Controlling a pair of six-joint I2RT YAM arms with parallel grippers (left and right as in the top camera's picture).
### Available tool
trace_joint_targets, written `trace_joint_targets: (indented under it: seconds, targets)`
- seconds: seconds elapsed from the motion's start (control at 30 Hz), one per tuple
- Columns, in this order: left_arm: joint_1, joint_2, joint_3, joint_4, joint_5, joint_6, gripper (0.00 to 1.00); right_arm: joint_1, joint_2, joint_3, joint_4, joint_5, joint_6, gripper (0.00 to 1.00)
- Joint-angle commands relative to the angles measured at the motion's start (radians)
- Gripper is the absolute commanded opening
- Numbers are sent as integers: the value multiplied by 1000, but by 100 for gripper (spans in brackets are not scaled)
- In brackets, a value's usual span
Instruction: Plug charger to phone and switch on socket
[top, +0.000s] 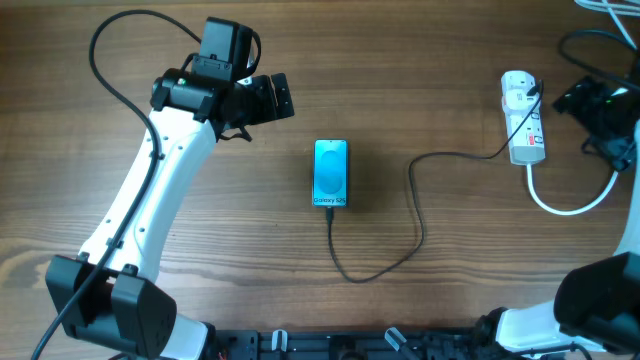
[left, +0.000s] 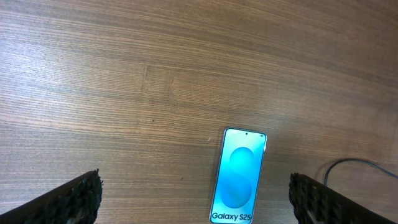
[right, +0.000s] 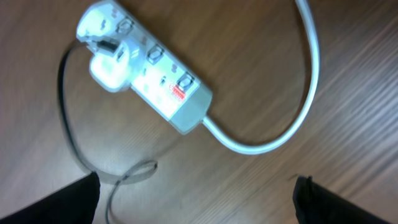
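From overhead, the small flat smartphone with the turquoise screen (top: 331, 172) lies mid-frame on the wooden desk (top: 200, 290). The thin black charger cable (top: 415, 215) runs from its lower short edge, loops toward the bottom, then climbs right to the white elongated power strip (top: 524, 130) at the upper right; it looks seated in the phone, though I cannot be sure. My left gripper (top: 280, 98) hovers at the upper left, well apart from the phone; my right gripper (top: 590, 100) sits near the strip. In the left wrist view my fingers (left: 71, 199) stand wide apart and empty, the phone low between them. In the right wrist view the fingers (right: 59, 202) are apart and empty too, over the strip, whose upper-left end holds the white adapter block (right: 111, 67) while the thick white cord (right: 298, 118) leaves the other. I judge the strip light and apt to skid, so its switch wants a straight downward press from one fingertip.
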Motion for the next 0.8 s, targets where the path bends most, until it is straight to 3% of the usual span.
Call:
trace_joint_targets:
  seconds: [0.0,0.77]
  targets:
    - [3,6,-3,-1,-17,-13,100,-43,41,9,74,21,-17,100]
    - [3,6,-3,-1,-17,-13,100,-47,425,-13,351,13,-42,100]
